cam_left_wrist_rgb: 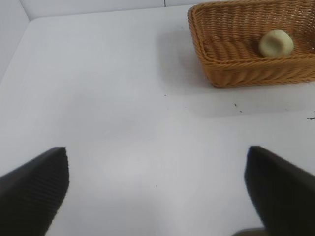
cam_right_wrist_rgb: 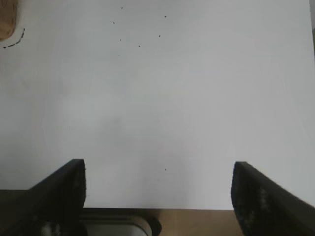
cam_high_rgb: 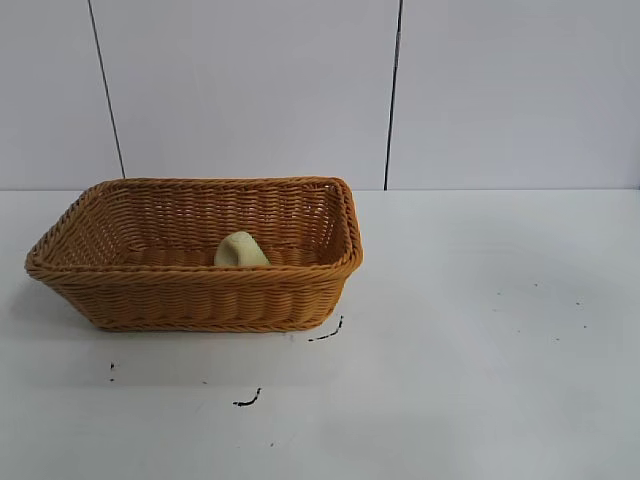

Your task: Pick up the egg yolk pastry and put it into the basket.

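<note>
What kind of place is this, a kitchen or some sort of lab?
Probably a robot test bench, not a kitchen: a bare white table against plain white wall panels, holding only a wicker basket with a small pastry inside.

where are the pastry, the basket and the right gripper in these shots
pastry (cam_high_rgb: 241, 250): exterior view, on its rounded top, inside the basket
basket (cam_high_rgb: 200, 300): exterior view, on its near woven wall
right gripper (cam_right_wrist_rgb: 158, 196): right wrist view, midway between its open fingertips
</note>
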